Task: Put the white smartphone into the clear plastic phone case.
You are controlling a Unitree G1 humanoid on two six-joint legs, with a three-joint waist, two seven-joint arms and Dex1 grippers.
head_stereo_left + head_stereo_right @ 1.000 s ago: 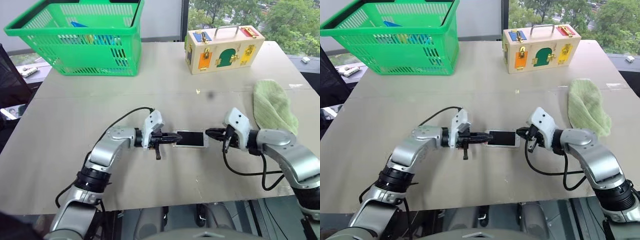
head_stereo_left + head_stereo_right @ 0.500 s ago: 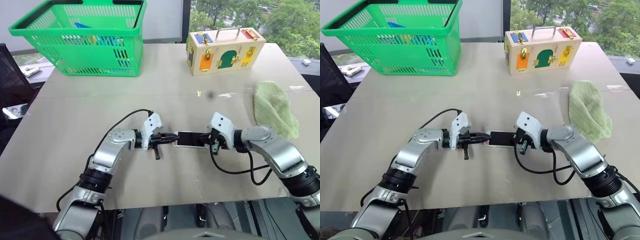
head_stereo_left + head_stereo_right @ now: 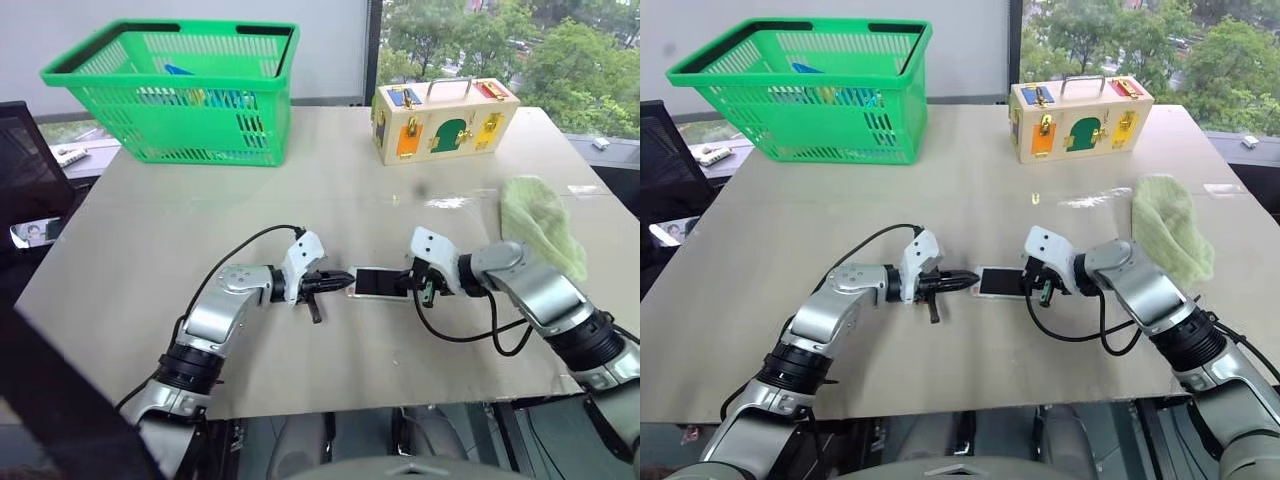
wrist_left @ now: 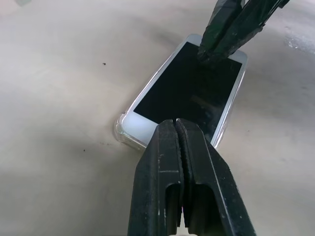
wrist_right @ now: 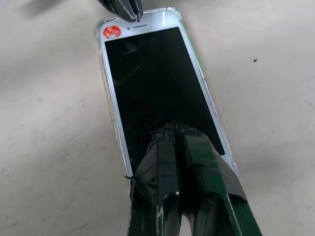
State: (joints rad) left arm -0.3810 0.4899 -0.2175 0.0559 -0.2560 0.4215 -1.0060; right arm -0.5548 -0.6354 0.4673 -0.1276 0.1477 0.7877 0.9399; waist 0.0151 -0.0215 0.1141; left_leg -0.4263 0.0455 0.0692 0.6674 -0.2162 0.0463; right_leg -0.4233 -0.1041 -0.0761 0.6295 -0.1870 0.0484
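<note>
A pale beige table point(image 3: 150, 260) stands by a window with green trees beyond. The white smartphone point(image 3: 379, 282) lies flat, screen up, near the table's front edge, its long axis running side to side between the two arms, seated in the clear plastic phone case point(image 4: 119, 132), whose rim shows around its corners. The left gripper point(image 3: 345, 282), clenched tight, touches one short end; the right gripper point(image 3: 410, 281), also clenched, presses the other end. Far behind the phone sit a green plastic basket point(image 3: 230, 140) holding blue and yellow items, and a wooden latch box point(image 3: 445, 120); a green cloth point(image 3: 540, 222) lies off to the phone's right.
</note>
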